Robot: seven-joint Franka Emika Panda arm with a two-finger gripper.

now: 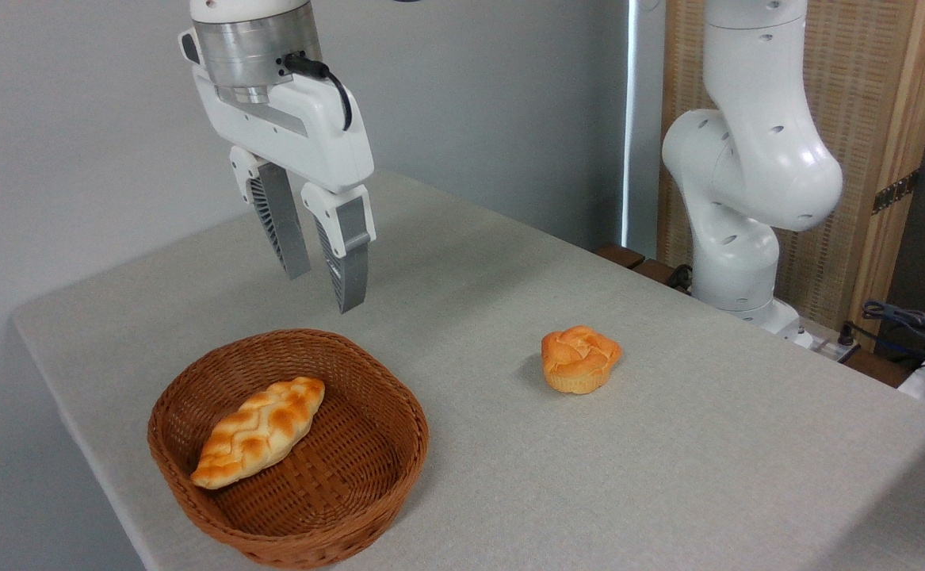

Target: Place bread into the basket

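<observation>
Bread (260, 431) lies below my fingers (349, 262), down inside the basket (383, 476), and nothing is between my fingertips. My gripper (324, 292) hangs in the air above the far rim of the basket, pointing down at the table (668, 476), with its two ribbed grey fingers wide apart and holding nothing. One finger reaches a little lower in the picture than the other.

The loaf is the long braided one, pale gold with darker toasted patches and pointed ends. It rests slantwise in the left half of the basket, below and slightly to the left of my fingertips. Its lower end leans against the woven wall on the left side, and its upper end points toward the middle of the basket. My fingers are well clear of it and do not touch the wicker either.

The basket is brown, oval and low-sided, much wider than the loaf, and it sits near the front left edge of the grey table.

Off to the right of my fingers, and lower in the picture, a round orange bun (580, 359) stands alone on the tabletop, well apart from the basket. Further right, my arm's white base (747, 182) rises beyond the table's far edge.
</observation>
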